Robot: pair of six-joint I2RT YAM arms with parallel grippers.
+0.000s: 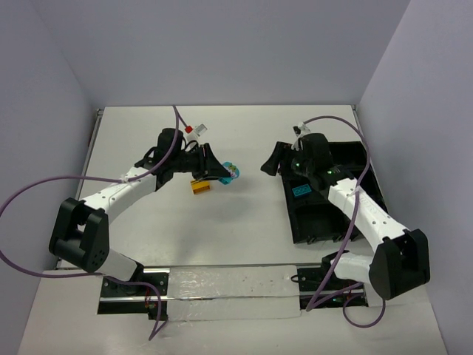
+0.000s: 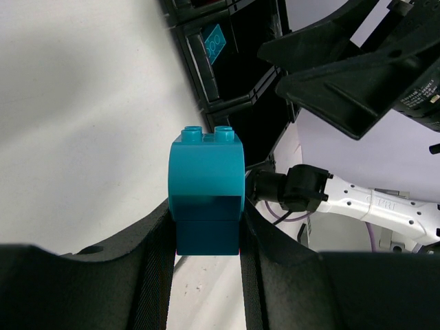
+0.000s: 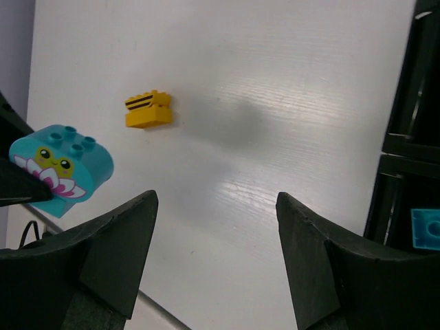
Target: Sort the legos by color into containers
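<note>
My left gripper [image 1: 222,174] is shut on a cyan-blue lego [image 2: 206,189] with a flower face [image 3: 60,170] and holds it above the table. A yellow-orange lego [image 1: 200,186] with black stripes lies on the table just below it, and shows in the right wrist view [image 3: 148,111]. A red cable fitting with white [image 1: 197,129] sits on my left arm. My right gripper [image 1: 272,163] is open and empty, left of the black container tray [image 1: 369,185]. A cyan lego [image 1: 301,190] lies in a middle bin, and shows in the right wrist view [image 3: 426,229].
The tray's bins [image 2: 237,62] run along the right side of the white table. Purple cables loop from both arms. A metal rail [image 1: 222,285] lies along the near edge.
</note>
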